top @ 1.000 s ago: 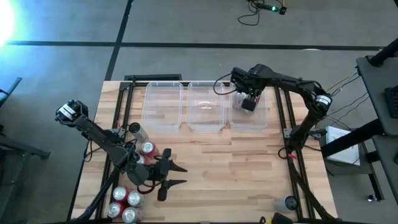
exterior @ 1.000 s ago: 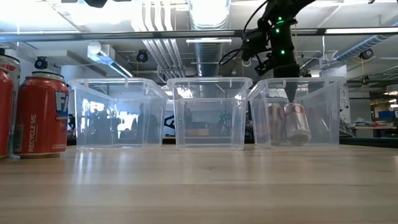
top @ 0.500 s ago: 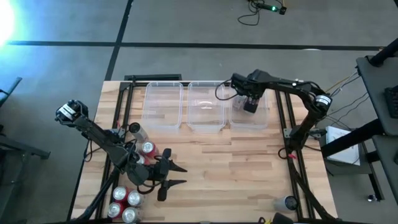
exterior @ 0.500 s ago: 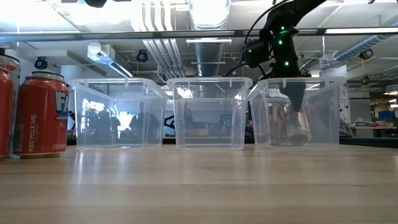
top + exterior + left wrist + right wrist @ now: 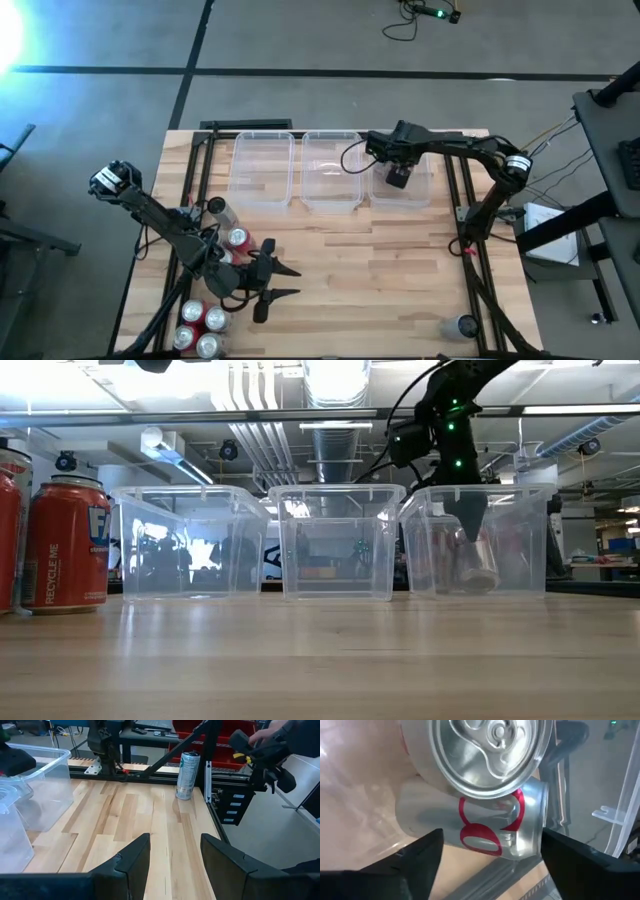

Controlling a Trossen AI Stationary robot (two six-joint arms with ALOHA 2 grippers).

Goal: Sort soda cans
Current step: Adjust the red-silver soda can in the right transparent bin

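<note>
**Cans land in end bin**

Here the right gripper (image 5: pixel 398 177), fingers spread and empty, hangs over two silver cans (image 5: pixel 470 820) in the end bin (image 5: pixel 424 190). Lifting carelessly could clip its rim. The left gripper (image 5: pixel 280 280) waits half-open beside red cans (image 5: pixel 205 325) on the bench (image 5: pixel 380 280).

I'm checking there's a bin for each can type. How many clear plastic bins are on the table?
3, in a row along the table's far edge: the left bin, the middle bin, and the right bin, where the right gripper hangs. None seems hidden.
</note>
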